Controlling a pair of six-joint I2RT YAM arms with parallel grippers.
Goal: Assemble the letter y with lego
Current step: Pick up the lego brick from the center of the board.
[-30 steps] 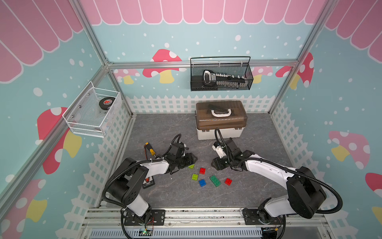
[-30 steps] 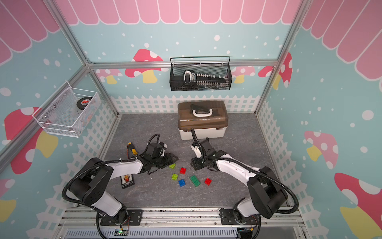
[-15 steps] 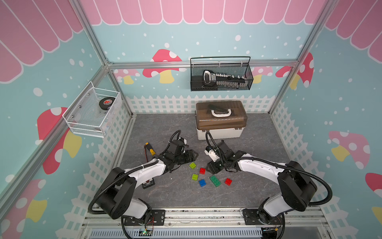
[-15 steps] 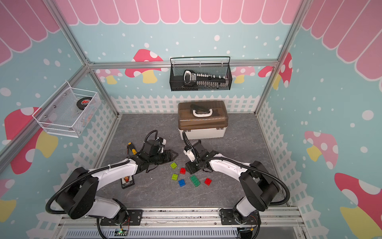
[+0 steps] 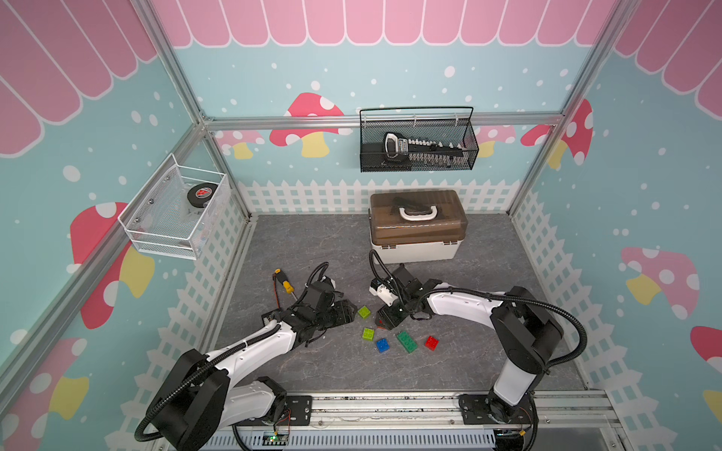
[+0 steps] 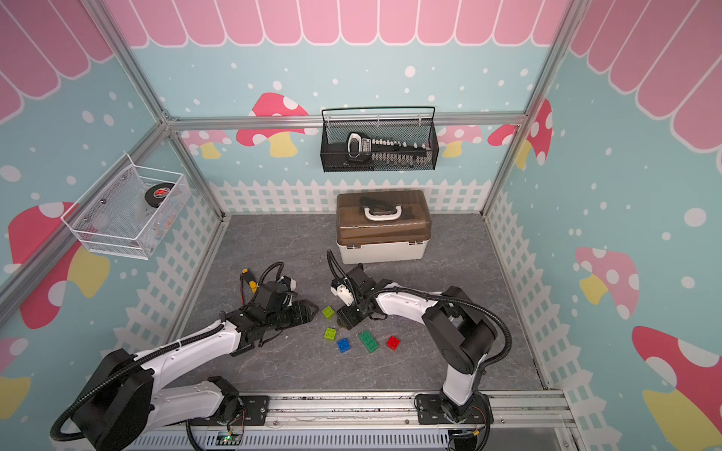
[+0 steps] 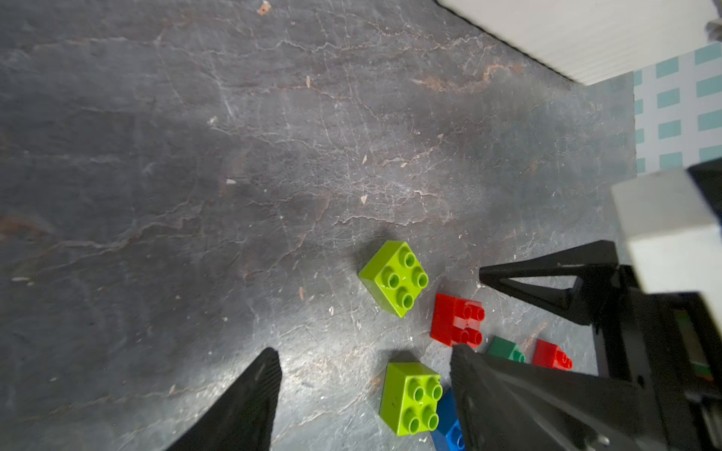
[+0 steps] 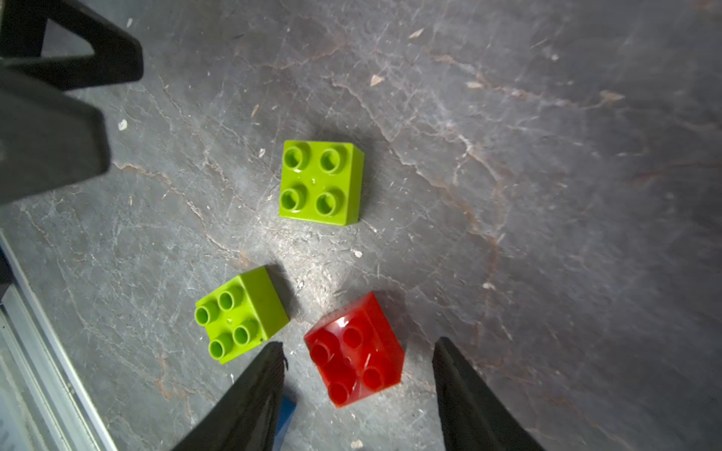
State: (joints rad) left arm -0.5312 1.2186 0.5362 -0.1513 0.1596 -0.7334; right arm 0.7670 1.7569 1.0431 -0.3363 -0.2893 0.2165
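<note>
- Your lego (image 5: pixel 368 333) is six loose bricks clustered on the grey surface (image 5: pixel 332 242) between the two arms; none is pressed onto another, so I judge the letter y is not yet begun.
- Your right end effector (image 8: pixel 357 345) has its jaws apart, one on either side of a red brick (image 8: pixel 353 353) and touching neither face; that straddle suggests this brick is the first pick, probably for the stem.
- The red brick sits skewed to the fingers (image 8: pixel 254 398), corner-on rather than flat-faced; if you close as it lies it may twist or squirt out, so square the wrist first.
- Your left end effector (image 7: pixel 365 357) is spread wide and grips nothing; it hangs low beside the lime bricks, likely placed to steady one or take it.
- The farther lime brick (image 8: pixel 320 183) lies apart from the rest; the nearer lime brick (image 8: pixel 240 312) is just beside one right-arm finger, with the blue brick (image 5: pixel 382 345) close by, so a sideways sweep there could knock it.
- The dark green brick (image 5: pixel 407 341) and the second red brick (image 5: pixel 431 342) lie on the right arm's side of the cluster, clear of both end effectors; I take them as parts for the fork.
- The yellow-handled screwdriver (image 5: pixel 287 287) lies well apart on the left; leave it alone.
</note>
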